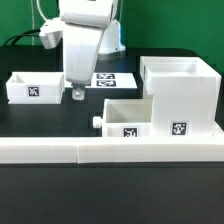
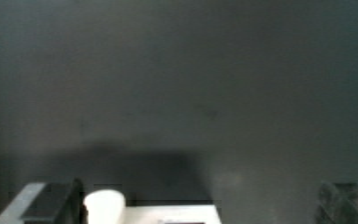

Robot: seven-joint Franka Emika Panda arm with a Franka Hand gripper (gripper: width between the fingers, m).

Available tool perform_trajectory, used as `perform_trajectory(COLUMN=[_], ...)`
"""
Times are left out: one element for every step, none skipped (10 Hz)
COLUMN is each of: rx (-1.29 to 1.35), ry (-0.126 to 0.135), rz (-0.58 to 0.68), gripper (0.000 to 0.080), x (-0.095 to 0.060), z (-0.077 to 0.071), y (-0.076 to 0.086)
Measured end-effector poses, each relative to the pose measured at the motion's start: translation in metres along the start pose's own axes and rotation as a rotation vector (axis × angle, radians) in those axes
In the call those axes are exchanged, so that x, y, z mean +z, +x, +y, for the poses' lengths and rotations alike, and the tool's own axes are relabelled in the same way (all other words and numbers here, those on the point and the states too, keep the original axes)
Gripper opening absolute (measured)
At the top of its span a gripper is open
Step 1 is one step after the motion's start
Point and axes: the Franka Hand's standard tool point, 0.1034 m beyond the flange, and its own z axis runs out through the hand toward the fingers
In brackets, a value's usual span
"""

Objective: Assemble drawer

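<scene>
The tall white housing (image 1: pixel 180 95) stands at the exterior view's right. One small tray (image 1: pixel 132 120) sits against its left side, with its knob (image 1: pixel 97 122) pointing to the exterior view's left. The second tray (image 1: pixel 30 88) lies at the exterior view's left. My gripper (image 1: pixel 75 92) hangs low just beside that tray's knob end. In the wrist view the gripper (image 2: pixel 199 205) is open. Its dark fingers (image 2: pixel 51 205) stand far apart, and the tray's white knob (image 2: pixel 101 205) is between them, close to one finger. Nothing is gripped.
The marker board (image 1: pixel 113 78) lies flat behind the gripper. A long low white wall strip (image 1: pixel 110 150) runs along the front of the black table. Cables and a white fixture (image 1: pixel 50 35) stand at the back.
</scene>
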Motion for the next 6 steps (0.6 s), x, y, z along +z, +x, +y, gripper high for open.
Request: perform_trajectory(rx=[-0.001,-0.001,-0.001,-0.007,-0.022,0.001], ry=[0.003,0.004,0.005,0.006,0.011,0.017], rz=[0.000,0.001,0.001,0.009,0.049,0.083], gripper=[0.0649,0.0649,0.0649,0.0649,0.0649,0.0649], x=[0.001,0.001,0.001,0.002,0.006,0.010], z=[-0.001,-0.001,-0.001,-0.001,-0.002,-0.002], y=[0.000,-0.002,-0.002,-0.007,-0.012,-0.014])
